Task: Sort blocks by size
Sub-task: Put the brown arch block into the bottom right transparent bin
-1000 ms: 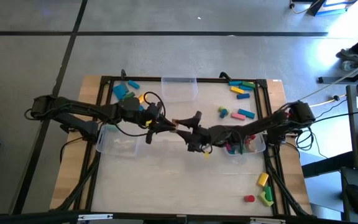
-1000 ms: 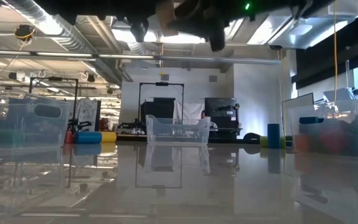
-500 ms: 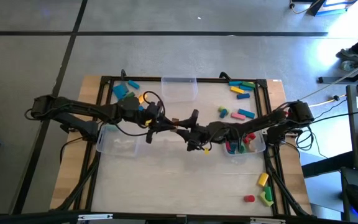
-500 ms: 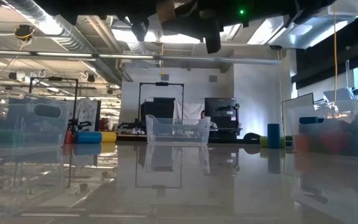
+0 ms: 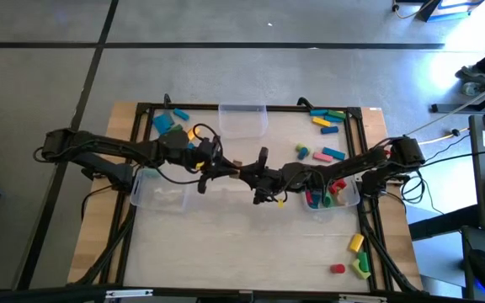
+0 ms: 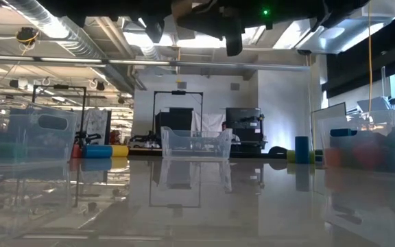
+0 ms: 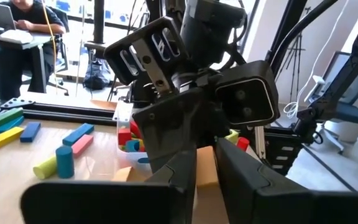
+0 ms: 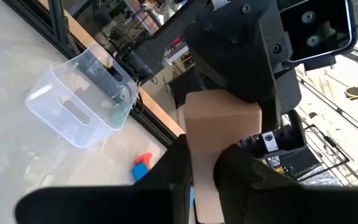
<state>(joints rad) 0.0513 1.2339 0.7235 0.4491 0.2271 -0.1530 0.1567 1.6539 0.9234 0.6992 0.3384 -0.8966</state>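
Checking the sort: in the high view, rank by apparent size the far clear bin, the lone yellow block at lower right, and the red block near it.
Largest: clear bin; then yellow block; smallest: red block.

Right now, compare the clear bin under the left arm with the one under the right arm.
The left bin holds a green block; the right bin holds red and green blocks. The left bin lies mostly uncovered; the right arm crosses the right bin. Both are clear plastic. Between them, the left gripper and right gripper both clamp a tan block.
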